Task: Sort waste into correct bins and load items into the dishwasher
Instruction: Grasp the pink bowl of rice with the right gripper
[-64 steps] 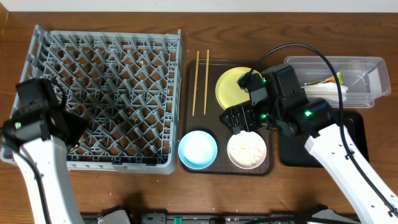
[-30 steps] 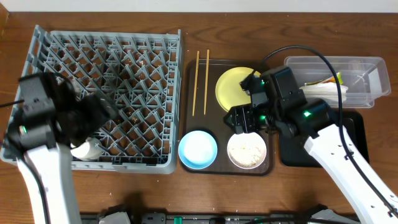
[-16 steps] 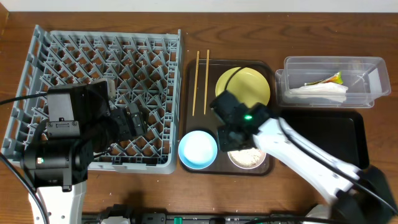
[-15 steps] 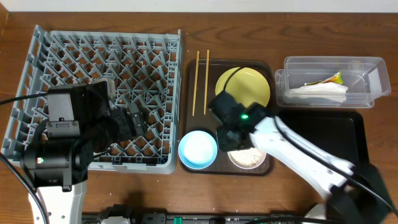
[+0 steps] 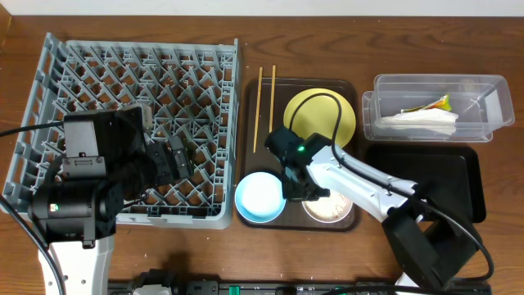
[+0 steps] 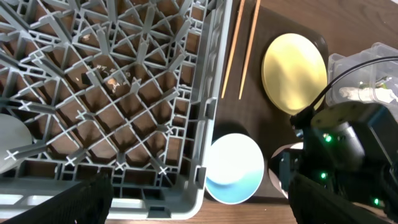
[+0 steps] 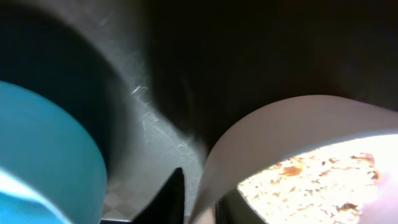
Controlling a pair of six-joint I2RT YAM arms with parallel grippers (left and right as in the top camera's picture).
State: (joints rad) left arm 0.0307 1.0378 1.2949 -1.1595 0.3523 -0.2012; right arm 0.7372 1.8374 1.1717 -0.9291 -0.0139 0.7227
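I start with the white bowl (image 5: 332,208), which sits at the near right corner of the brown serving tray (image 5: 280,90) with the rice scraps (image 7: 311,177) inside it. My right gripper (image 5: 300,188) is down at its left edge. In the wrist view one finger is outside the wall and the other inside, and they look pinched on the rim, so I read it as gripping the bowl, though the bowl has not left the tray. The left gripper (image 5: 173,160) hangs over the near part of the grey dish rack (image 5: 131,90), spread wide and holding nothing.

By my judgement only the dry waste is done. The crumpled napkin (image 5: 417,123) and the green-yellow wrapper (image 5: 435,104) lie in the clear tub (image 5: 483,85). The black tray (image 5: 426,168) shows nothing in it, so the scraps have yet to be tipped out. The yellow plate (image 5: 319,115), the light blue bowl (image 5: 260,197) and the two chopsticks (image 5: 264,106) are all on the serving tray, and I see none of them in the rack.

From above, my right arm covers much of the white bowl and the near edge of the black tray. The right wrist view is close and dark, so I cannot judge how firm the hold is. A pale rounded shape (image 6: 9,140) at the left wrist view's left edge is cut off, and I cannot name it.
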